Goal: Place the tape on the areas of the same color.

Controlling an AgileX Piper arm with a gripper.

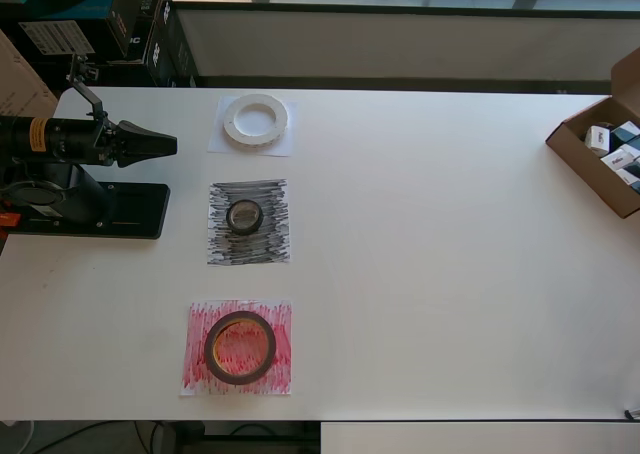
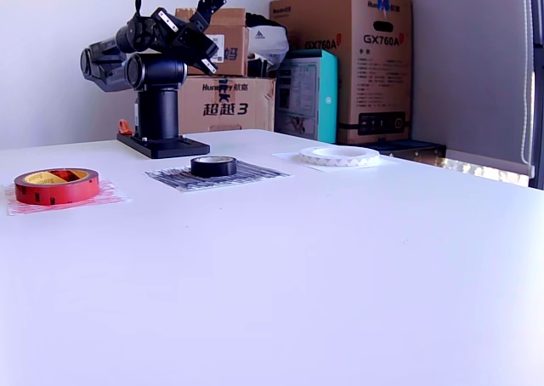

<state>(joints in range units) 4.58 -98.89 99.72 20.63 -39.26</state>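
A wide white ring of tape (image 1: 235, 124) (image 2: 340, 156) lies on the plain white sheet (image 1: 218, 144) (image 2: 285, 156). The small black roll (image 1: 231, 217) (image 2: 212, 167) rests in the middle of the black scribbled sheet (image 1: 275, 244) (image 2: 255, 173). On the red scribbled sheet (image 1: 200, 379) (image 2: 106, 197) sits the larger red-brown roll (image 1: 208, 349) (image 2: 55, 186). My gripper (image 1: 170, 144) (image 2: 209, 31) hangs folded back over the arm's base, left of the white sheet in the overhead view. It is clear of all tapes, and its fingers are closed with nothing between them.
The arm's black base plate (image 1: 90, 209) sits at the overhead view's left table edge. An open cardboard box (image 1: 600, 159) with small packages stands at the overhead view's right edge. Stacked cartons (image 2: 357, 54) stand behind the table.
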